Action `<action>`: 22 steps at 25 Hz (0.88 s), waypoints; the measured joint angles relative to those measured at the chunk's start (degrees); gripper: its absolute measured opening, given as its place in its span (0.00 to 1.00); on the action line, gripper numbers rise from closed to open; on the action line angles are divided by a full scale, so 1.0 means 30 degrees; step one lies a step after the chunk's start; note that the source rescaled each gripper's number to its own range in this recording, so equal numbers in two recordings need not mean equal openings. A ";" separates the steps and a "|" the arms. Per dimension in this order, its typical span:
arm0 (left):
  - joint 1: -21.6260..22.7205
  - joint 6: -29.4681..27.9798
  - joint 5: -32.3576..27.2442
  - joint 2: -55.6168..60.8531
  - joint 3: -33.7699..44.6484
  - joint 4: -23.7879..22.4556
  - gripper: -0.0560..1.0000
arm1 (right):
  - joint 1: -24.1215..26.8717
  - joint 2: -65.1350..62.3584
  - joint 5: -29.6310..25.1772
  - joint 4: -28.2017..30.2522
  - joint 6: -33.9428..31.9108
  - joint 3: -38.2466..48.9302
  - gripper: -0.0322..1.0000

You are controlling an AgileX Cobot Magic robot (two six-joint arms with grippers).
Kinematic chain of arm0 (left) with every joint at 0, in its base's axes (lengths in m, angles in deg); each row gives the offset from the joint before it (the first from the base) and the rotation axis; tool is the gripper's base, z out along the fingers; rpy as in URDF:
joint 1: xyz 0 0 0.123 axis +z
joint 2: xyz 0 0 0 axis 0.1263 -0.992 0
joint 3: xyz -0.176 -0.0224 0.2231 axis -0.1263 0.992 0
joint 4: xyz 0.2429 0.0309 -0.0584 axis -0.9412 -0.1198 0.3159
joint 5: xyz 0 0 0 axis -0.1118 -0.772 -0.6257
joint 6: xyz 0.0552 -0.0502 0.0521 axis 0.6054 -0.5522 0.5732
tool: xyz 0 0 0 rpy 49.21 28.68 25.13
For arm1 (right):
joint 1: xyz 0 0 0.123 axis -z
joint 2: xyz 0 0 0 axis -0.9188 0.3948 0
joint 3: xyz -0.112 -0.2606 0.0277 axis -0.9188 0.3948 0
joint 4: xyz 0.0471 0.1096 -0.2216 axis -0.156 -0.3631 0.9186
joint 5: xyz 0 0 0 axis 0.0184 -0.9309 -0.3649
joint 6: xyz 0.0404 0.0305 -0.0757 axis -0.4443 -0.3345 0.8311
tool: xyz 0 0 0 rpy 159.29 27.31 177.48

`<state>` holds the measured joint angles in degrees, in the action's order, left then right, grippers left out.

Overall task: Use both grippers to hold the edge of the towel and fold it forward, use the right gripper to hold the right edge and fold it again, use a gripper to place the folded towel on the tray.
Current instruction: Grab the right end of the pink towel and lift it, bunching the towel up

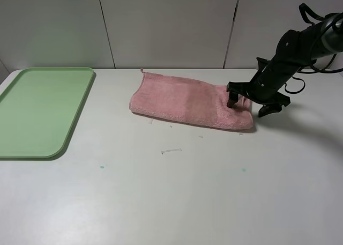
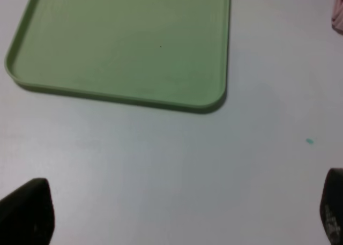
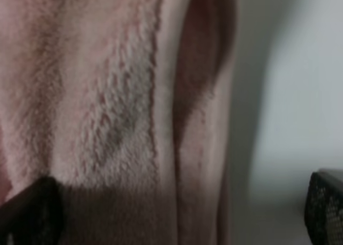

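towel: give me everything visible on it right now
The towel is pink fluffy terry with a thin stitched hem, apparently folded once into a long strip. It lies flat and slanted on the white table, a small loop at its far left corner. The right wrist view shows layered edges at its right end. The right gripper straddles that end, jaws open, one finger over the cloth, one past it; contact is unclear. The green tray lies apart, to its left.

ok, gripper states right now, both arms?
Left gripper: open, holding nothing.
Right gripper: open, straddling the towel at its right edge, not gripping it.
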<state>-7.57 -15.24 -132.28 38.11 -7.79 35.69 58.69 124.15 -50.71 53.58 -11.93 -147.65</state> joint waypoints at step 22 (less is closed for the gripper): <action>0.0000 0.0000 0.0000 0.0000 0.0000 0.0000 1.00 | -0.0492 0.1067 0.0380 -0.1288 0.0000 -0.0362 0.15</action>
<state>-7.57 -15.24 -132.28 38.11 -7.79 35.69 57.22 127.35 -49.57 49.71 -11.93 -148.73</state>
